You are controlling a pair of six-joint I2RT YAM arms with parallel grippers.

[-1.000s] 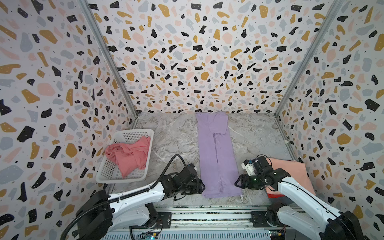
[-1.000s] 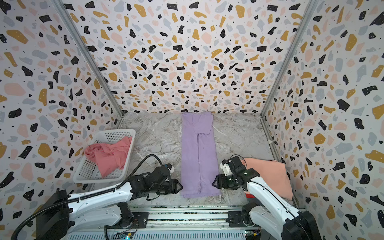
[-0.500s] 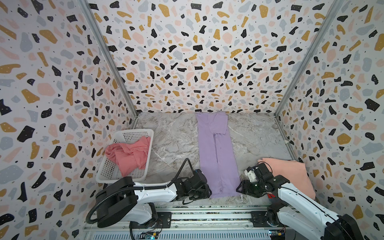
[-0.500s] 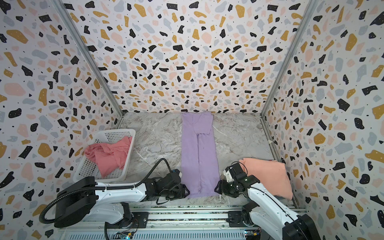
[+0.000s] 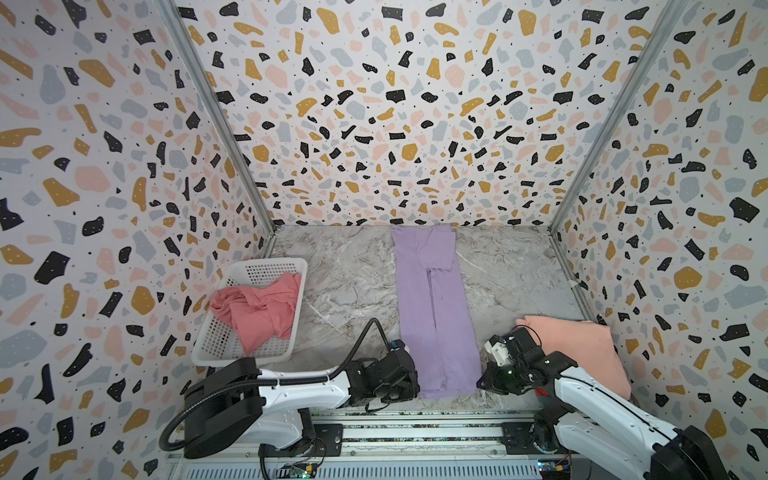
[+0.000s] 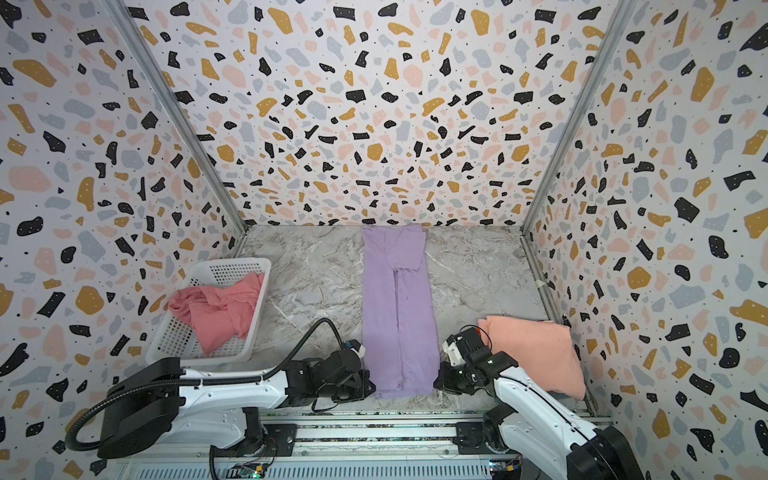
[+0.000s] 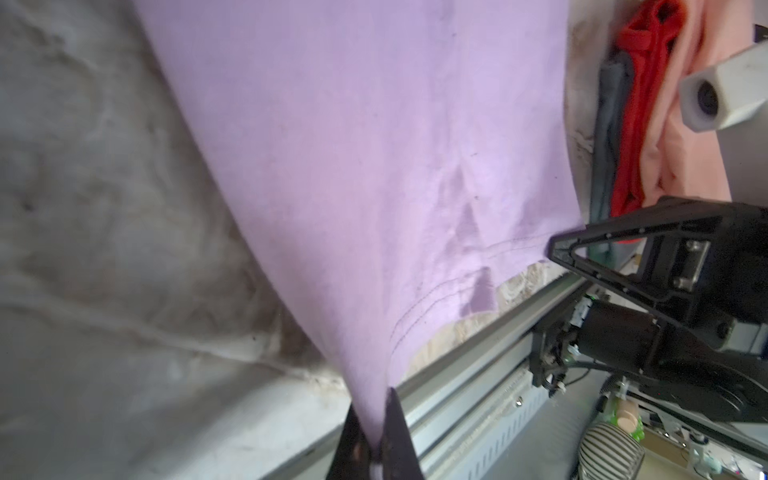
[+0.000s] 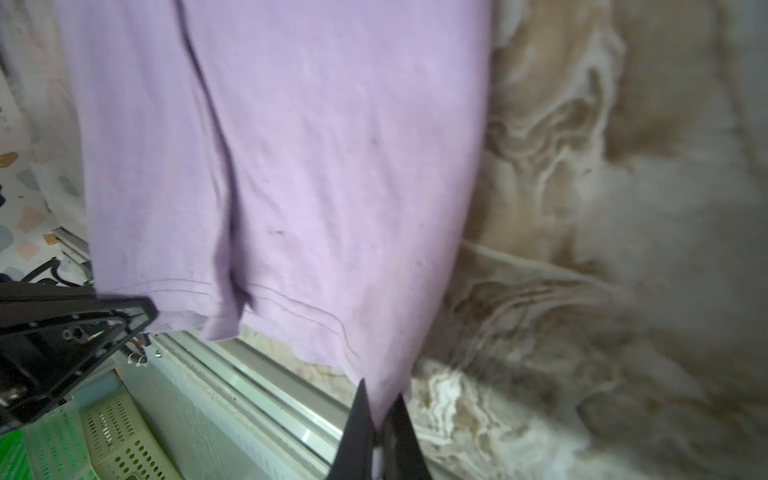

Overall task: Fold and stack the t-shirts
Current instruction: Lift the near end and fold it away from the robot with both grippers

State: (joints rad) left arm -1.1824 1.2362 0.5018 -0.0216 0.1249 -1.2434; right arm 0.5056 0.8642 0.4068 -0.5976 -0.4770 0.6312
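A long lilac cotton t-shirt (image 5: 432,316), already folded lengthwise into a narrow strip, lies flat down the middle of the grey marble-patterned table (image 5: 345,282), with its hem at the near edge. The left fingers (image 7: 399,432) are closed on the near-left hem corner, and the right fingers (image 8: 357,428) are closed on the near-right one. Each wrist view shows cloth pinched between the tips.

The step in hand looks like the crosswise fold, hem to collar. To do it well, both corners should rise together and level, with the hem held lightly taut between them. They should then travel straight toward the far end so the strip does not skew or its overlapped centre flaps spring open.

A folded peach t-shirt (image 5: 582,353) sits on the right, on top of a red one (image 7: 636,104). A crumpled rose-pink t-shirt (image 5: 257,307) waits in the white perforated plastic basket (image 5: 266,262).

No brand, label or writing can be read anywhere.
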